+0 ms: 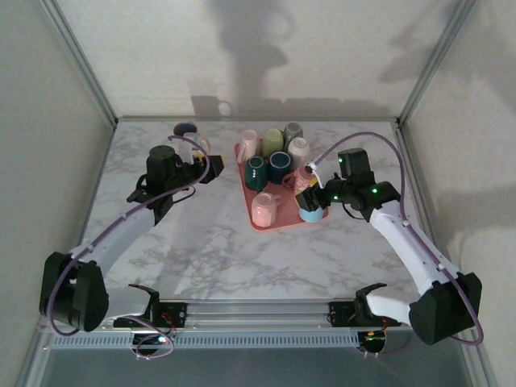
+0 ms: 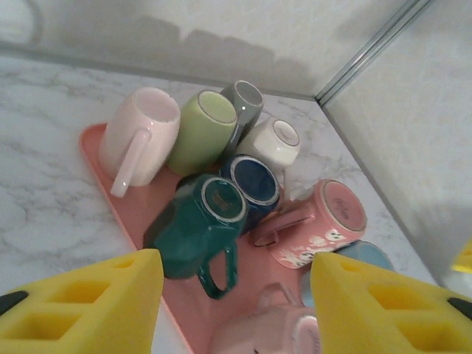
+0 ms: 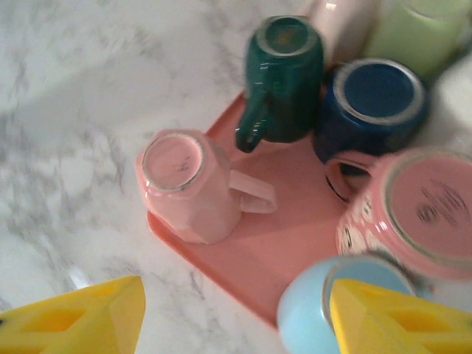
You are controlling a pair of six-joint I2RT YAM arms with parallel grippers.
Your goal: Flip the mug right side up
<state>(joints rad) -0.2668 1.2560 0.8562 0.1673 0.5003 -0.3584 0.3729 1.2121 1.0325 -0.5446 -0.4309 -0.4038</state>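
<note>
Left of the tray (image 3: 262,247) a cream mug (image 1: 186,129) seems upright; mugs (image 2: 206,221) on it sit inverted; left gripper (image 2: 232,291), right gripper (image 3: 236,310) spread, empty.

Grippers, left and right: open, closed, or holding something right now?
Left gripper: open, yellow fingers apart, holding nothing.
Right gripper: open, yellow fingers apart, holding nothing.

White arms (image 1: 121,230), purple cables (image 1: 367,135), yellow fingers (image 2: 81,302).
</note>
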